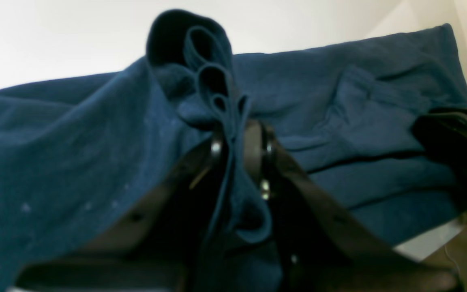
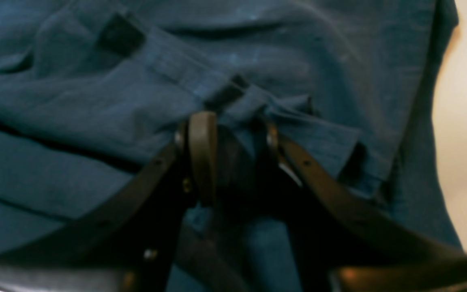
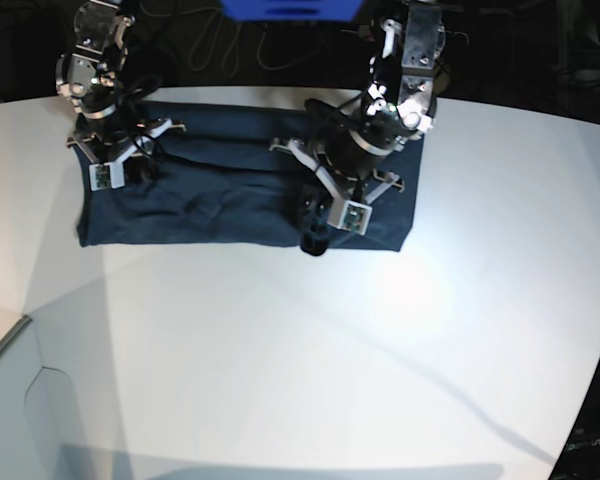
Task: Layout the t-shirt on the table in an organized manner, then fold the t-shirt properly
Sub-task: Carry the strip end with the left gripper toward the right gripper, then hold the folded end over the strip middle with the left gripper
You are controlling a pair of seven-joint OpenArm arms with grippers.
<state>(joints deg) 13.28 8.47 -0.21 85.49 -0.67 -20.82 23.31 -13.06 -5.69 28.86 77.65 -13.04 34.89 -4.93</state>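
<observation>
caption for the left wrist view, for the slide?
Left gripper pinching a bunched fold of the navy t-shirt above the white table.

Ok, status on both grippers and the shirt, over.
Left gripper shut on bunched shirt. Right gripper part open above it. Shirt a long band on table. Nothing in the way.
</observation>
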